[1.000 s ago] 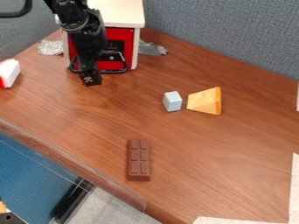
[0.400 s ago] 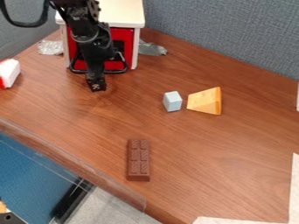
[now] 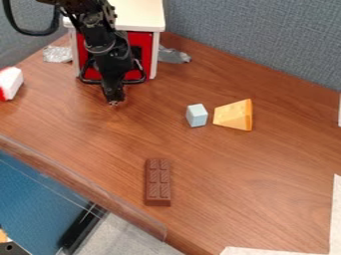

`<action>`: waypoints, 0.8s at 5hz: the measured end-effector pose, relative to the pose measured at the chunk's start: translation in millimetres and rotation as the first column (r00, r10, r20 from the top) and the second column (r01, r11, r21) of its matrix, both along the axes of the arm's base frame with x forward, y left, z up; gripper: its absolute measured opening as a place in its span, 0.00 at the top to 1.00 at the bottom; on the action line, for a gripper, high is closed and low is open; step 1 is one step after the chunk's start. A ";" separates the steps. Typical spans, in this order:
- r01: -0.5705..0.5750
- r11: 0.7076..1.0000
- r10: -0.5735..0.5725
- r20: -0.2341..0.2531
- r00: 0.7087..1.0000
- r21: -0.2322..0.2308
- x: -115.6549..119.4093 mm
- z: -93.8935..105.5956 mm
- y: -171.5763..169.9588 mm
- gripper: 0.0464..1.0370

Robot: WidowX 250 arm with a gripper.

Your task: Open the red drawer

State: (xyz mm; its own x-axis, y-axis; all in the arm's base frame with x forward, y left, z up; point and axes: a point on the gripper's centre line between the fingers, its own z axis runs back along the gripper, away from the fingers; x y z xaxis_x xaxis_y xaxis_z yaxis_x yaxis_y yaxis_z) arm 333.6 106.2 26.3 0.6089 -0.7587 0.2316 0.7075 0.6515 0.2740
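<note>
One black arm (image 3: 100,37) is hanging over the tabletop (image 3: 206,159), with one hand (image 3: 114,102) pointing down just in front of the one red drawer (image 3: 146,40)! Whether that hand is clenching or releasing, I'm not able to tell from here.

Counting up now: one chocolate bar (image 3: 158,183) is lying nearest the front edge, one pale blue block (image 3: 196,115) is standing just beside one orange-yellow wedge (image 3: 233,115), and one white-and-red piece (image 3: 9,82) is sitting at the left edge of the view. Two silvery pieces are flanking the cabinet: a crumpled one (image 3: 58,54) at the left, a greyer one (image 3: 174,56) at the right.

And the drawer itself? It's sitting beneath the white cabinet top (image 3: 136,15), between white uprights, its face glowing bright red around a dark patch, and a black looped handle (image 3: 137,81) is running low across its front, partly hiding behind the arm.
</note>
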 end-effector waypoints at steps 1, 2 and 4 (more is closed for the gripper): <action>0.008 1.000 -0.008 0.004 1.000 -0.029 -8.2 10.5 -8.1 0.87; 0.013 0.998 -0.014 -0.009 1.000 -0.060 -21.6 13.2 -19.1 0.92; 0.035 0.998 -0.035 -0.005 0.999 -0.056 -42.5 12.0 -33.1 0.92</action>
